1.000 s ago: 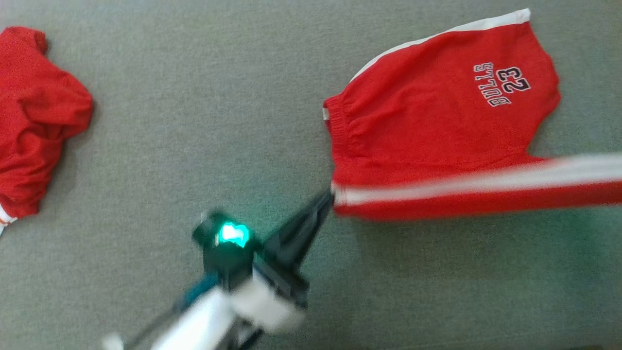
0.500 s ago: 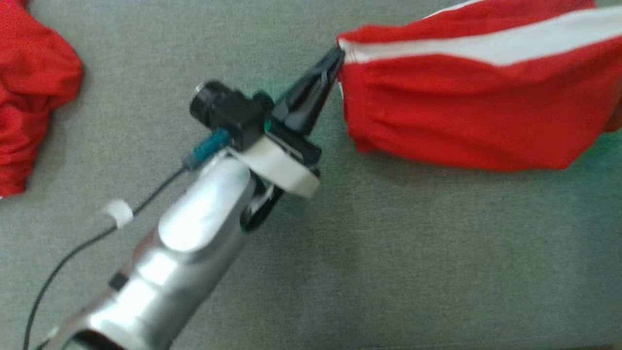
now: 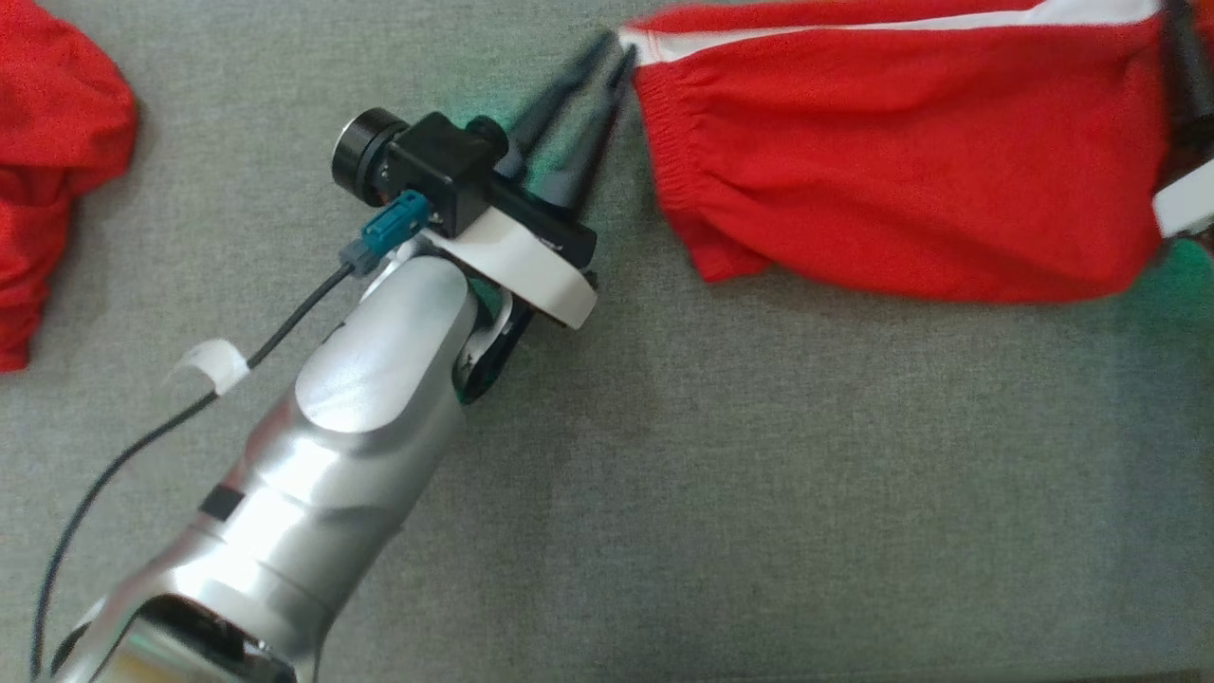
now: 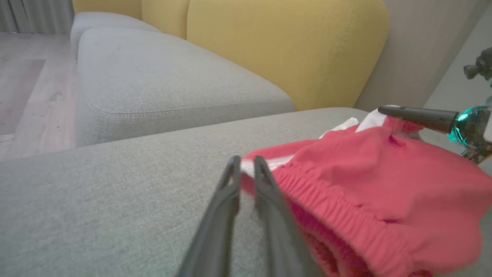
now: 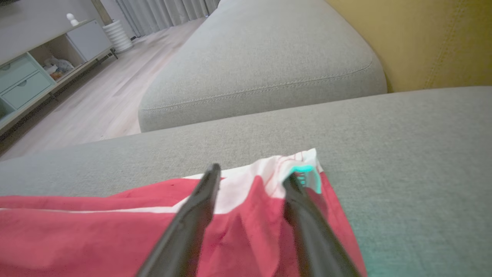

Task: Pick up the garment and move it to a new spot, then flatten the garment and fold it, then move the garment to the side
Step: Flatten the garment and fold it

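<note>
Presently listed, head view first.

- **Red shorts** [image 3: 901, 161]: laid on the grey sofa seat [image 3: 759, 474] at 1 to 2 o'clock of the view. They are bunched rather than flat. The elastic waistband is turned toward 9 o'clock, and a white stripe is run along the 12 o'clock edge.
- **Left arm:** the silver forearm is brought in from 7 o'clock and stretched toward 1 o'clock, low over the seat. A wrist camera and cable are carried on its upper side.
- **Left gripper** [image 3: 616, 46]: the fingertips are set at the white-striped corner of the waistband. In the left wrist view a narrow slit is seen between the fingers along their length. Whether cloth is nipped between the tips cannot be told.
- **Right gripper** [image 5: 253, 174]: reached in at 3 o'clock of the head view and cut by the frame edge there. In the right wrist view its fingers are spread wide and angled down over the other end of the shorts. The white stripe and a hem corner are left lying loose between and beneath the tips.
- **Second red garment** [image 3: 47, 142]: heaped at 10 o'clock, well apart from the shorts.
- **Yellow back cushion** [image 4: 288, 50]: stood behind the seat, at 12 o'clock of the left wrist view.
- **Wood floor** [image 5: 96, 96] and low cabinet [image 5: 23, 77]: noted at 10 o'clock of the right wrist view.
</note>
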